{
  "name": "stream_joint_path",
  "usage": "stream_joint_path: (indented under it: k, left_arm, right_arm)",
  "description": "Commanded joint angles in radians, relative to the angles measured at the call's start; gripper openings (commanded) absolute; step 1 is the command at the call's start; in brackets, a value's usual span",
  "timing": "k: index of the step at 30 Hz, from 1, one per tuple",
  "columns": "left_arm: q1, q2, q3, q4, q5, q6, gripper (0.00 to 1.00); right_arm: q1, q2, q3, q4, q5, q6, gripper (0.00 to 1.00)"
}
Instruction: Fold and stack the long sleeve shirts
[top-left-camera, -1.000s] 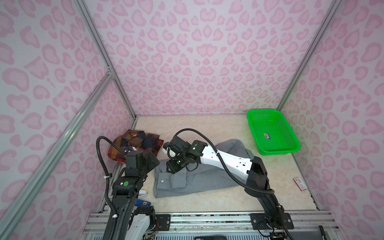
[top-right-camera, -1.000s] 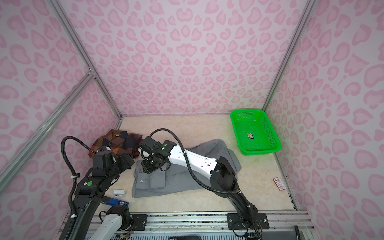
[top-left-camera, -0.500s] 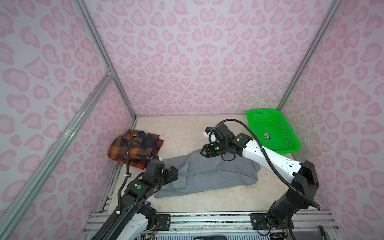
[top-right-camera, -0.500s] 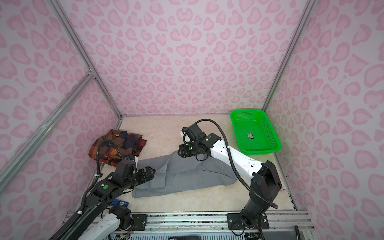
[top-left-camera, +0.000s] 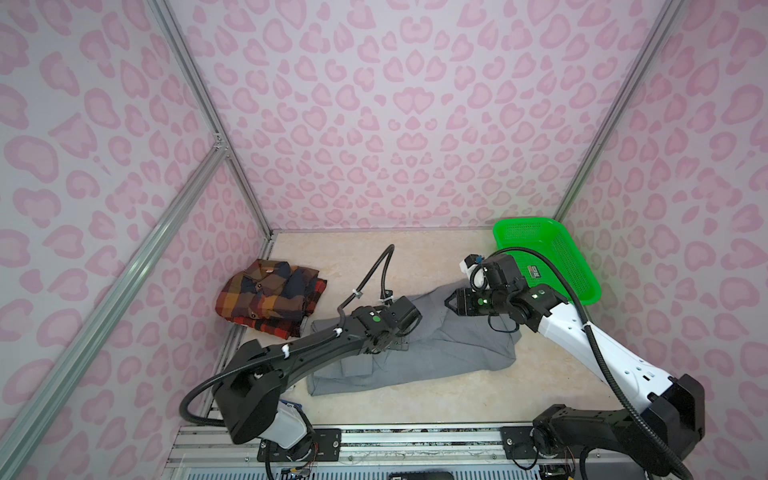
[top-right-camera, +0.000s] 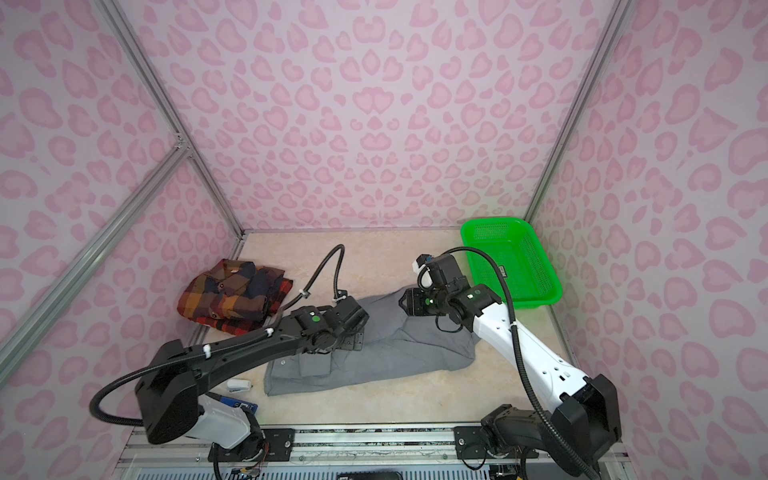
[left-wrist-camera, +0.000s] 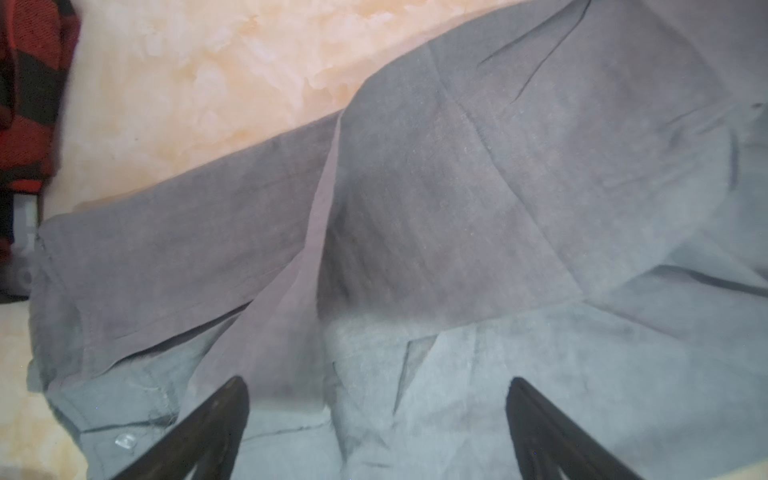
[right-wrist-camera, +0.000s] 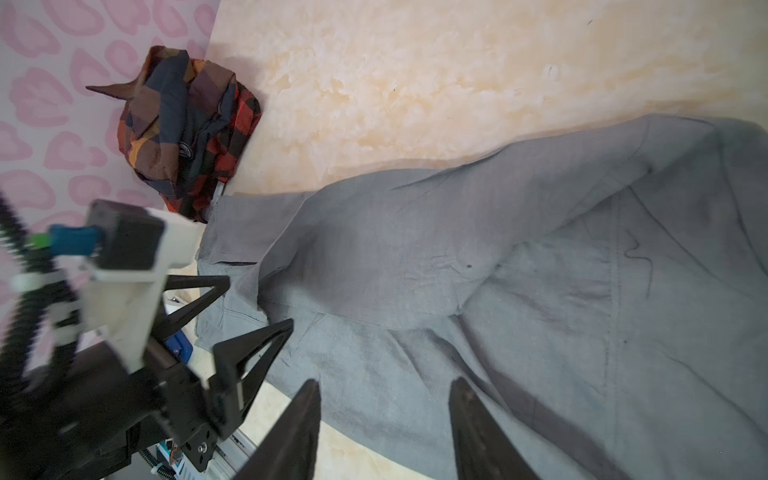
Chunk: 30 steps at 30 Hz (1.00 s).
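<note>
Two shirts lie on the marbled beige tabletop (top-left-camera: 415, 257). The gray shirt (top-left-camera: 449, 353), soft matte weave and partly folded, runs lengthwise from near-left to far-right under both arms. The plaid shirt (top-left-camera: 270, 297) sits as a folded bundle by the left wall. The left claw (left-wrist-camera: 376, 380), spread wide and empty, hovers over the collar end. The right claw (right-wrist-camera: 384, 381), half apart and empty, hangs above the far end.

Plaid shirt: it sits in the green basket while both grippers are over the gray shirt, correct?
No. The plaid shirt lies on the table at its left edge, not in the green basket, which holds no shirt; both top views show this. The left gripper and right gripper are indeed over the gray shirt.
</note>
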Motion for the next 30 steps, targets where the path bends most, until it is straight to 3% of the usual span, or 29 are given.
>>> stream_joint_path:
  k: [1, 7, 16, 21, 30]
  left_arm:
    - [-0.001, 0.076, 0.018, -0.102, -0.067, 0.01, 0.97]
    - [0.049, 0.102, -0.006, -0.09, -0.067, 0.054, 1.0]
    - [0.167, 0.079, -0.019, -0.087, -0.041, 0.167, 0.89]
    - [0.234, -0.006, -0.013, -0.098, -0.042, 0.208, 0.87]
    - [0.449, -0.093, -0.015, -0.087, 0.145, 0.293, 0.84]
  right_arm:
    - [-0.024, -0.055, -0.032, 0.002, -0.007, -0.015, 0.5]
    - [-0.047, -0.125, -0.075, 0.023, -0.021, -0.009, 0.5]
    - [-0.047, -0.136, -0.099, 0.049, -0.036, 0.003, 0.5]
    - [-0.047, -0.124, -0.096, 0.056, -0.048, 0.008, 0.5]
    - [-0.045, -0.098, -0.099, 0.069, -0.059, 0.024, 0.5]
